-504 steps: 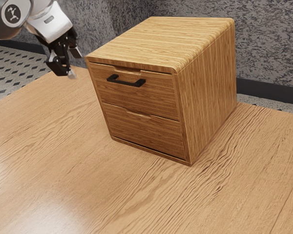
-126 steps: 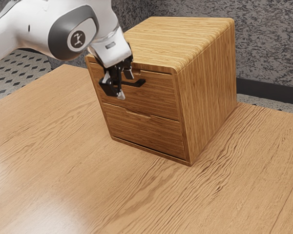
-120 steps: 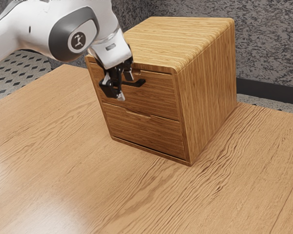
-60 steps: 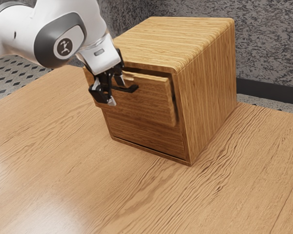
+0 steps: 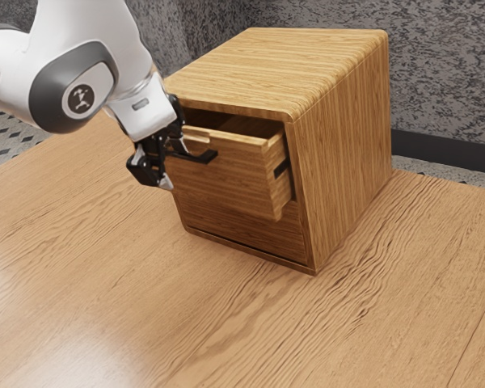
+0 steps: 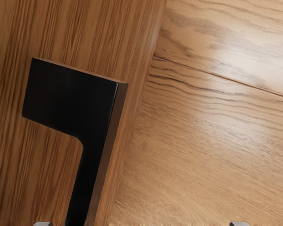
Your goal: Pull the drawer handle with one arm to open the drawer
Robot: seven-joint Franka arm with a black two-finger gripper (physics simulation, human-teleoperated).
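Drawer (image 5: 234, 166) farther out, claw (image 5: 162, 160) hooking handle (image 5: 196, 156)

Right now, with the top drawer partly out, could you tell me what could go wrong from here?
1. The pincer hooks the handle near its end toward the exterior view's left, not its middle; an off-centre pull might skew the drawer and jam it in the cabinet.
2. Close to the bar's end, the finger may slip off.
3. A jam could drag the cabinet across the table.
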